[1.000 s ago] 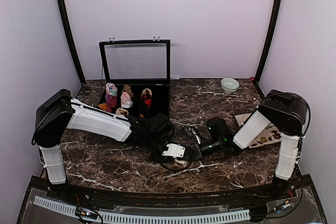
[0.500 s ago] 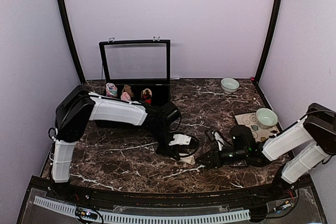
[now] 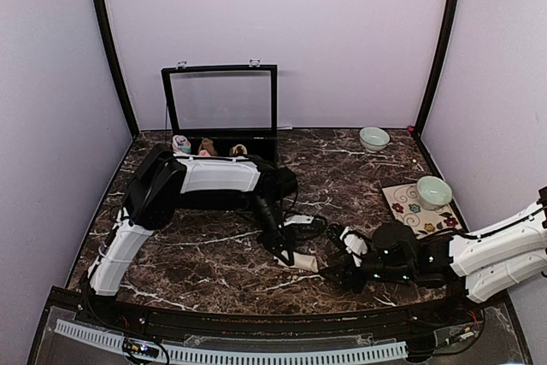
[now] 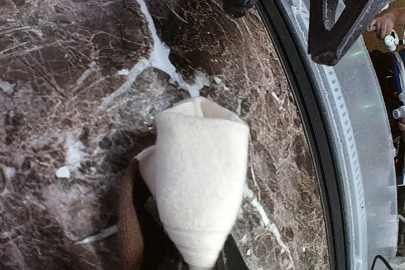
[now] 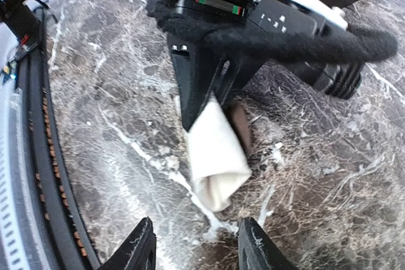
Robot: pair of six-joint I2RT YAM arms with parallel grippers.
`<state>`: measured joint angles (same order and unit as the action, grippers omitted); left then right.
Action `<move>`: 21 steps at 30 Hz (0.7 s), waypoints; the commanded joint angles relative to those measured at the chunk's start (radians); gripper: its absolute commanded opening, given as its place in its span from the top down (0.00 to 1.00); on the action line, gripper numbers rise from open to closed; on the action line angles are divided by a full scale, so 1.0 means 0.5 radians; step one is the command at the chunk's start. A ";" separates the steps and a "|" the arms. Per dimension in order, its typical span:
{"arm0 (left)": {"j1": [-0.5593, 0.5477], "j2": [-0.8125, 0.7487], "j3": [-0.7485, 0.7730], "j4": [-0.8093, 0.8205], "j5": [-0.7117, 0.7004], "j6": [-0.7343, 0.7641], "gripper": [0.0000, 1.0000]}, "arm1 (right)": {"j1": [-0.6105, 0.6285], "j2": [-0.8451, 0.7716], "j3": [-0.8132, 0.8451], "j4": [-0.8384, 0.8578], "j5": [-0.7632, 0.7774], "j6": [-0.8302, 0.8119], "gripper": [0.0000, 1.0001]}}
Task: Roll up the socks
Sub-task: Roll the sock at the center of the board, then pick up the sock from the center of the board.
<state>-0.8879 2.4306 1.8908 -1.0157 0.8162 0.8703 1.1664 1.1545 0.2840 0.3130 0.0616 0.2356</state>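
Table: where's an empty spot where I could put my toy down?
Bare marble lies front left, between the left arm and the table edge, and at the back, between the black case and the small bowl. Front middle is crowded: the left fingers pinch the cream sock, the right fingers open close by.

The top camera sits high behind my two bases. It looks down and forward over the whole marble surface (image 3: 192, 271) to the back wall, from well away. My left wrist camera looks down at a slant past my left jaws, very close on the cream sock (image 4: 202, 181), with the surface's near rail at its right. My right wrist camera rides low and looks out between my right jaws at my left arm (image 5: 278, 23). All three views share that sock.
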 commanded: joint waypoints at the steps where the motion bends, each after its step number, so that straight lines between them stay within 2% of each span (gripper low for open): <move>1: -0.031 0.297 -0.076 -0.469 -0.314 0.074 1.00 | 0.074 0.166 0.208 -0.160 0.188 -0.298 0.57; 7: -0.031 0.311 -0.047 -0.496 -0.323 0.106 1.00 | 0.084 0.537 0.489 -0.171 0.146 -0.608 0.55; 13: -0.022 0.312 -0.048 -0.472 -0.338 0.093 1.00 | 0.083 0.755 0.567 -0.019 -0.026 -0.637 0.54; 17: -0.019 0.305 -0.033 -0.434 -0.386 0.068 1.00 | 0.084 0.793 0.552 0.061 -0.082 -0.576 0.54; 21: -0.014 0.281 -0.035 -0.397 -0.410 0.046 1.00 | 0.082 0.608 0.575 -0.184 0.030 -0.592 0.54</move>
<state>-0.8894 2.4897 1.9221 -1.2552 0.8909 0.9051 1.1992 1.5375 0.5499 0.2810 0.0605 -0.0517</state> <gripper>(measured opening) 0.066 0.459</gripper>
